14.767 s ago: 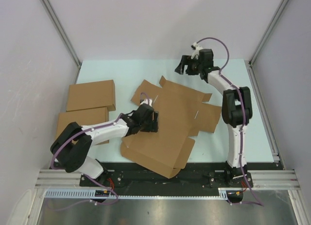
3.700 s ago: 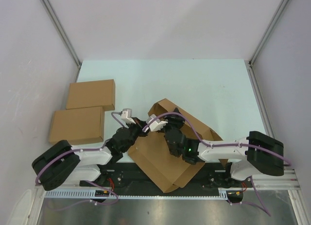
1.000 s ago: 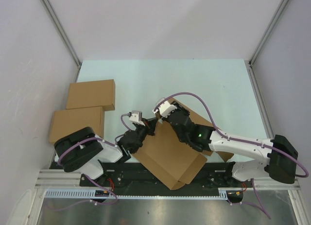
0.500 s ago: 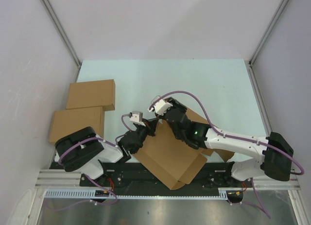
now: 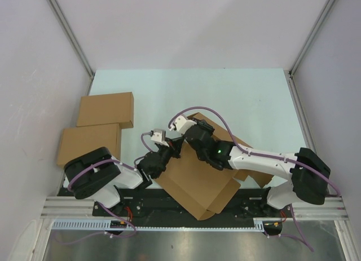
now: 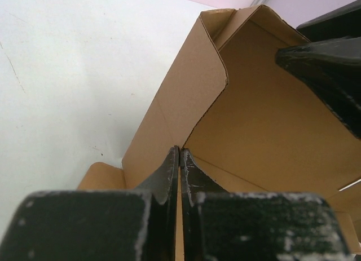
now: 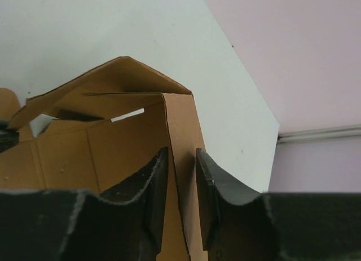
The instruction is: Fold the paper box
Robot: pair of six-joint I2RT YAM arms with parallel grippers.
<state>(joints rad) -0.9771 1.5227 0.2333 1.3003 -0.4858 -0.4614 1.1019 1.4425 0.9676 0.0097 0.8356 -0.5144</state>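
Seemingly wall-raising: left hand (image 6: 179, 155) pinches the ten-o'clock wall and right hand is closing on the upper-right wall of the brown cardboard die-cut box (image 5: 194, 176) — next, probably tucking tabs.

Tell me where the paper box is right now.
Top view: the paper box lies bottom centre, right of the two finished boxes, with the left gripper and right gripper at its upper-left corner.

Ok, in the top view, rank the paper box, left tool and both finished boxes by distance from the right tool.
1. paper box, straddled by the right tool
2. left tool, just left
3. rear finished box, back left
4. front finished box, front left
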